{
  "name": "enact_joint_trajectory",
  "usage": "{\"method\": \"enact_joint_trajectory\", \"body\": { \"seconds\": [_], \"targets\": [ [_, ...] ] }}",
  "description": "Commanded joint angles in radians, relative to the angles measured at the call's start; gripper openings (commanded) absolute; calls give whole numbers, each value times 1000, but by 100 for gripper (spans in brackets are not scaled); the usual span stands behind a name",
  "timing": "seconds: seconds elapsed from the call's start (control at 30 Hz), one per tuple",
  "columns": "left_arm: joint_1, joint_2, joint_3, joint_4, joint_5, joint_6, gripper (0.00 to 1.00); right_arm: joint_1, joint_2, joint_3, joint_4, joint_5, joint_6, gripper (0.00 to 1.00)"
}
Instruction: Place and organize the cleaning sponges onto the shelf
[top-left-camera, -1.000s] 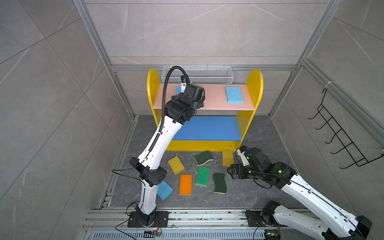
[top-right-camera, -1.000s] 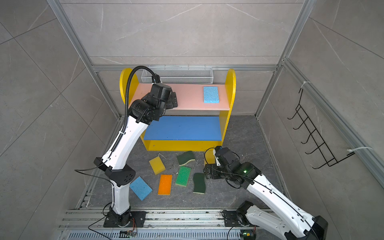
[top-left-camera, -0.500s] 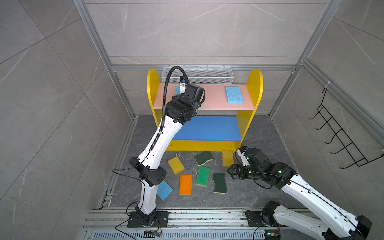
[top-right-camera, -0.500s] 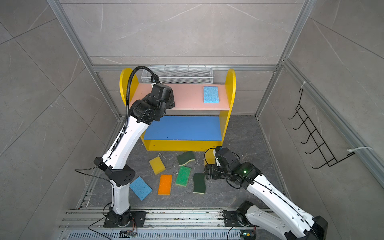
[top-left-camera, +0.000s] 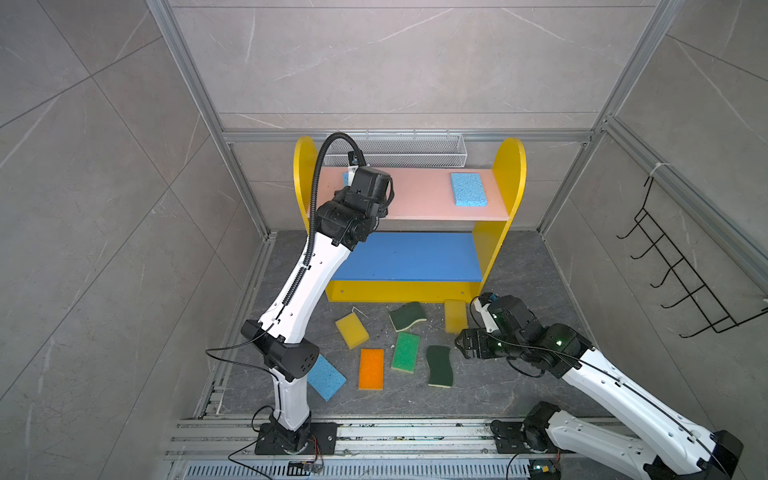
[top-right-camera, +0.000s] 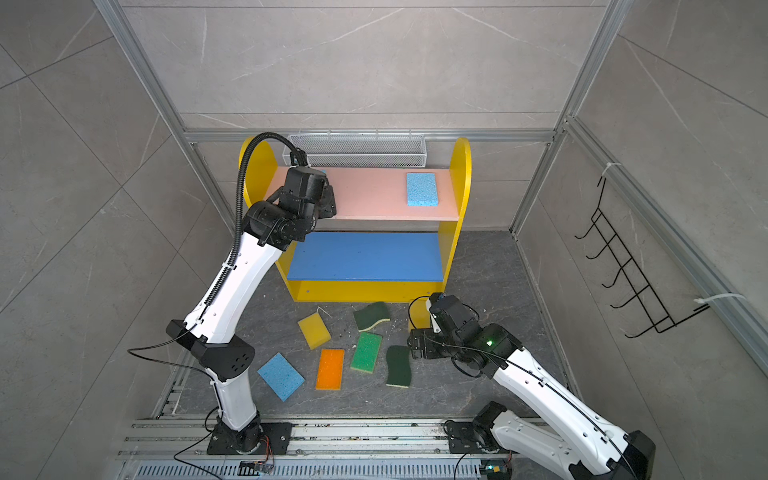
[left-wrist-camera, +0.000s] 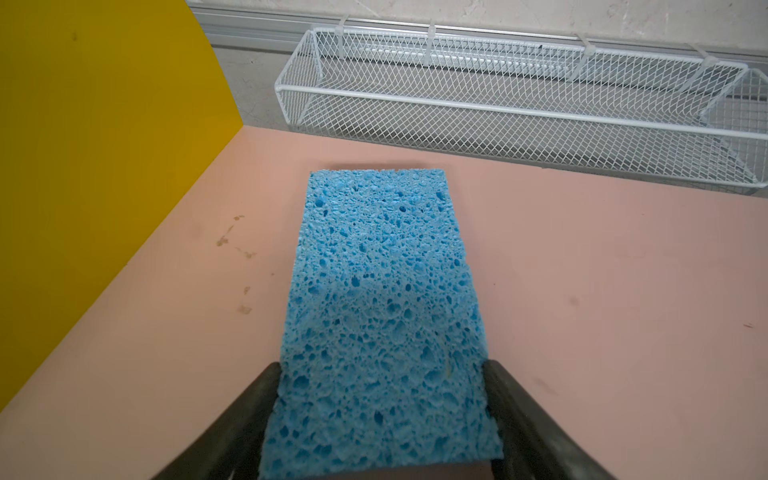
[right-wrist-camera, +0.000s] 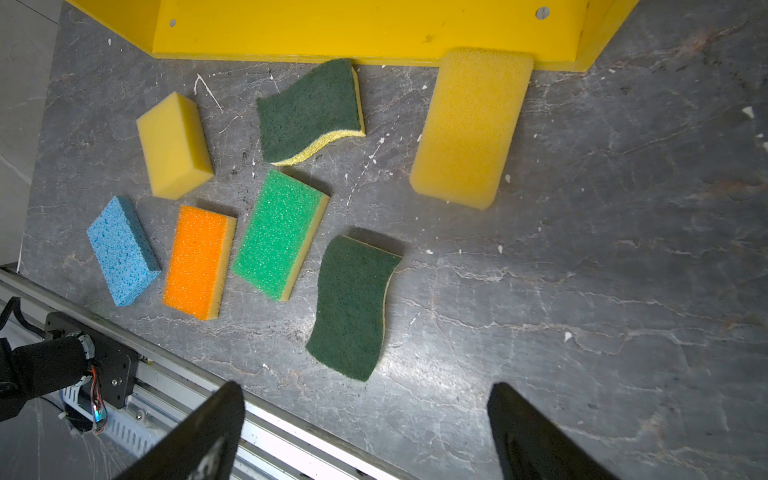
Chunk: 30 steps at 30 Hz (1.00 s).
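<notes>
Blue foam is lying on the pink board (left-wrist-camera: 582, 270) of the shelf (left-wrist-camera: 83, 145), far left; in the left wrist view the left gripper (left-wrist-camera: 380, 370) is pinching this light blue sponge (left-wrist-camera: 382, 291), jaws pressed to its sides. In the right wrist view the right gripper (right-wrist-camera: 365, 386) is hanging wide open, empty, beside a dark green sponge (right-wrist-camera: 353, 307) on the floor (right-wrist-camera: 582, 291).

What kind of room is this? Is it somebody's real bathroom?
Probably not: it looks like a robot practice booth dressed as a tiled washroom. The left arm and right arm are mounted on a metal rail, the walls hang in a bare aluminium frame, and the shelf is toy-coloured.
</notes>
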Motion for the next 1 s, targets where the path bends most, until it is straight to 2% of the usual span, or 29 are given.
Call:
{"method": "enact_joint_trajectory", "body": {
  "seconds": [0.0, 0.17, 0.27, 0.5, 0.73, 0.97],
  "targets": [
    [33, 15, -69, -192, 72, 3, 74, 5, 12, -8, -14, 11, 6, 93],
    [38, -15, -124, -170, 73, 7, 74, 6, 28, 1, -3, 1, 15, 93],
    [41, -23, -142, -157, 90, 11, 82, 5, 29, 3, 1, -6, 20, 93],
    [42, -56, -178, -126, 106, 14, 91, 5, 23, 1, -6, -5, 28, 93],
    [38, -98, -191, -109, 162, 20, 92, 7, 24, 1, -6, -5, 35, 93],
    [29, -166, -202, -113, 163, 30, 93, 7, 20, 0, -7, -5, 39, 93]
  ]
}}
